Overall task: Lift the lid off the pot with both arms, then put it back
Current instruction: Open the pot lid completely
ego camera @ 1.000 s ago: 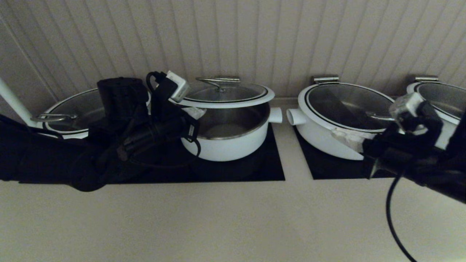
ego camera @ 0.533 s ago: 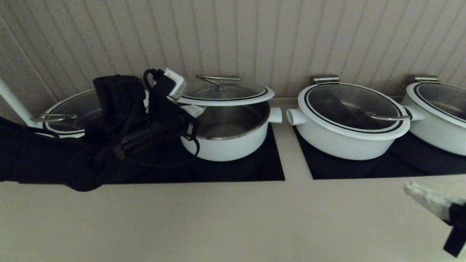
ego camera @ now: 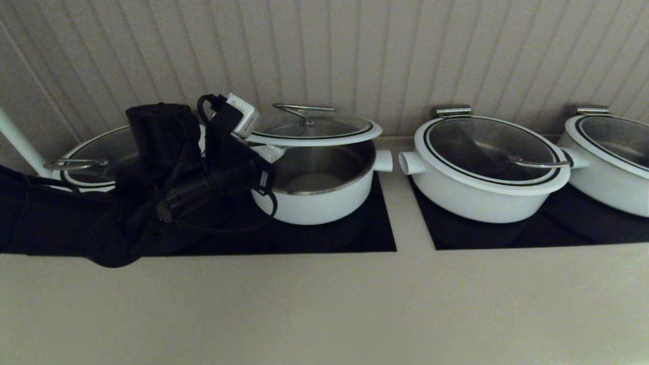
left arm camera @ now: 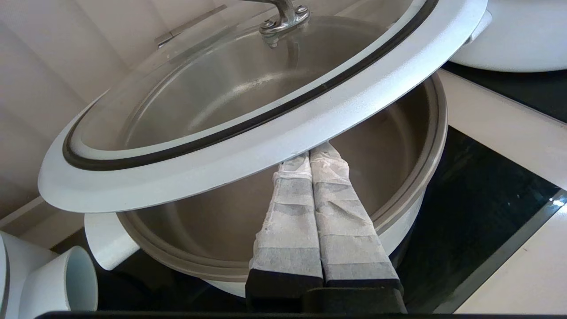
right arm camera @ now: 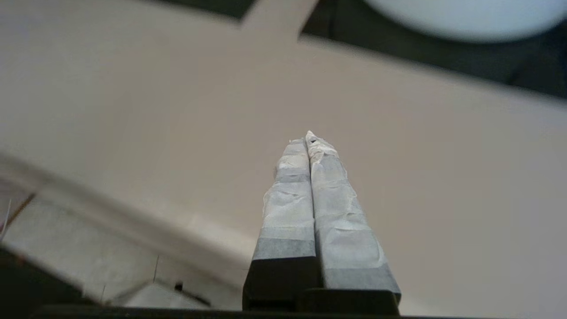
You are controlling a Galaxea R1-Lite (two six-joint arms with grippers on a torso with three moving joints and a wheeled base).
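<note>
The lid, glass with a white rim and an arched steel handle, is tilted up at its near side, its back edge still resting on the small white pot. My left gripper is shut, and its taped fingertips sit under the lid's near rim, touching it. The left wrist view shows this gripper beneath the lid's white rim, over the pot's open steel inside. My right gripper is shut and empty over the bare beige counter. It is out of the head view.
A wider white pot with a glass lid stands right of the small pot, another at the far right, and one behind my left arm. The pots sit on black cooktop panels. The ribbed wall is close behind.
My right arm has drawn back from the wide pot on the right, down and out of the head view. My left gripper has raised the lid slightly.
</note>
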